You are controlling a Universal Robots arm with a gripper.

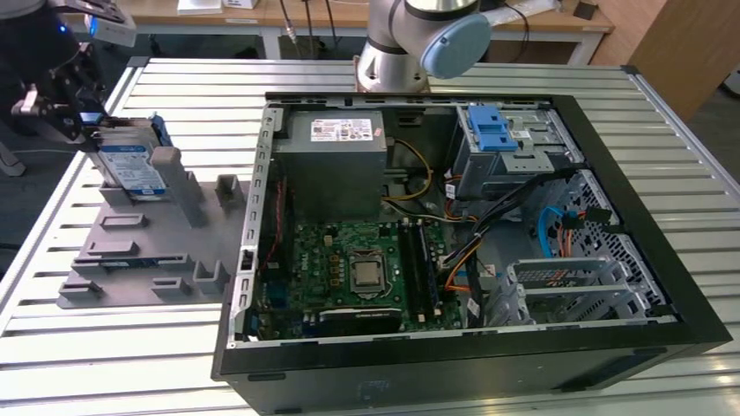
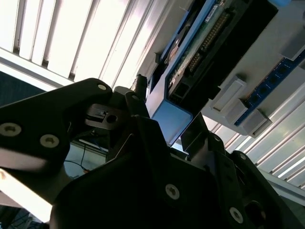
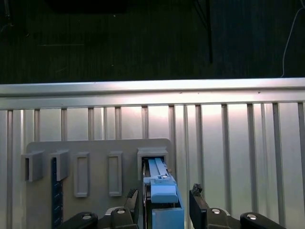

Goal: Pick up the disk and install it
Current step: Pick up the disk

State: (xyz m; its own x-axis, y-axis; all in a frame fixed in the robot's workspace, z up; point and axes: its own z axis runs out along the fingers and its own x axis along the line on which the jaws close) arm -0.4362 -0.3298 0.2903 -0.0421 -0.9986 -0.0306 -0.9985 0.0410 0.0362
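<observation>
My claw [image 3: 165, 192] is half open around the disk [image 1: 130, 166], small gaps both sides, and that silver drive with its blue carrier and white-and-blue label stands on edge in a grey holder [image 1: 139, 251] on the slatted surface [image 1: 116, 355].

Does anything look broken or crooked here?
Nothing looks broken. The disk stands on edge in its grey holder, with the gripper around it. The computer case lies open on its side, cables loose inside.
</observation>
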